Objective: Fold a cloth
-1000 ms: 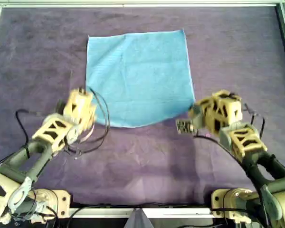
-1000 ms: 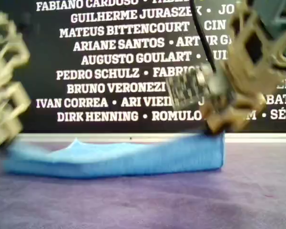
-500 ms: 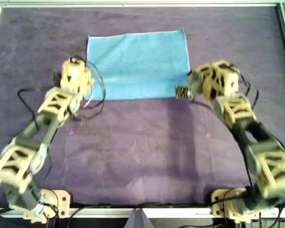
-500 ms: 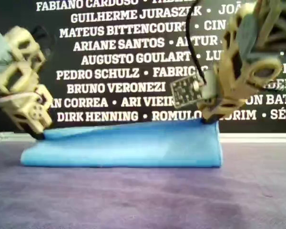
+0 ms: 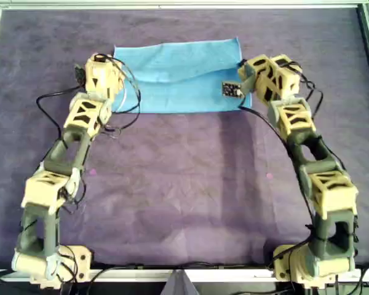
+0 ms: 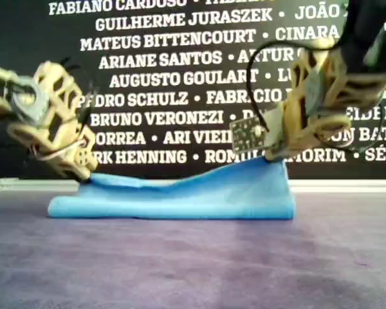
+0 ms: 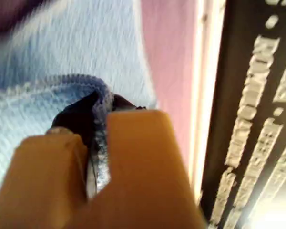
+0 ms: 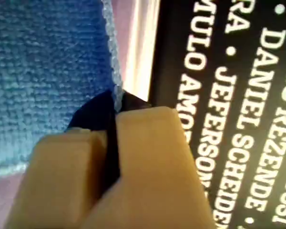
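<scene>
Left gripper (image 7: 97, 143) and right gripper (image 8: 115, 138) pinch the cloth (image 5: 178, 77) corners mid-fold; next, lower onto the far edge and release.

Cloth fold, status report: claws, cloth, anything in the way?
Left claw shut on the cloth hem. Right claw shut on its hem. Cloth doubled over on the purple covering, held corners lifted. Nothing in the way.

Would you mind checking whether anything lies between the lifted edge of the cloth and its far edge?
Nothing visible does. Both grippers, left and right, pinch corners of the cloth; only its own bare surface lies ahead.
</scene>
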`<state>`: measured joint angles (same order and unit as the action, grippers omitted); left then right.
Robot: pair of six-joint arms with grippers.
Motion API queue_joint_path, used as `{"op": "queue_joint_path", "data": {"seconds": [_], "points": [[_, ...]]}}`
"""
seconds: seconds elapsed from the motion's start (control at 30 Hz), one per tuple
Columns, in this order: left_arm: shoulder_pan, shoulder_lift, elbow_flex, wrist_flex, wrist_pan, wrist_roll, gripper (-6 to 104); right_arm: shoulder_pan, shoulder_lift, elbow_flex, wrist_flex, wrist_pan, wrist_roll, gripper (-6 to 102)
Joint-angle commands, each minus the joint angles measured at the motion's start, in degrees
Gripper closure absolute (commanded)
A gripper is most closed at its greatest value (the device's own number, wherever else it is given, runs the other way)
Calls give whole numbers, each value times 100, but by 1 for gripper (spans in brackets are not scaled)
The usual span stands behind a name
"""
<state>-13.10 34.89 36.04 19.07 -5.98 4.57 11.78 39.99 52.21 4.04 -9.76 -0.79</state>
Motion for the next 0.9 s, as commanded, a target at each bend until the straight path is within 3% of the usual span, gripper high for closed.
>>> {"op": "queue_joint_path", "data": {"seconds": [0.0,0.27,0.4,0.47,0.6,0.73,0.87], "points": [[290,-123,-1292,-132,-26,18,95,-44,-114,-1055,-290,-35,-18,97],[237,-1011,-2426,-132,62,18,95,-44,-1178,-2443,-290,44,-18,95],[229,-1204,-2593,-123,79,18,89,-105,-1389,-2654,-290,53,0,76],[229,-1266,-2593,-123,79,18,78,-114,-1397,-2637,-281,53,-9,63],[255,-1327,-2593,-123,9,-35,44,-167,-1389,-2654,-281,53,-18,48],[290,-1318,-2593,-123,9,9,16,-185,-1336,-2654,-281,53,-18,46],[299,-1283,-2593,-123,-18,9,1,-167,-1239,-2663,-281,53,-18,46]]}}
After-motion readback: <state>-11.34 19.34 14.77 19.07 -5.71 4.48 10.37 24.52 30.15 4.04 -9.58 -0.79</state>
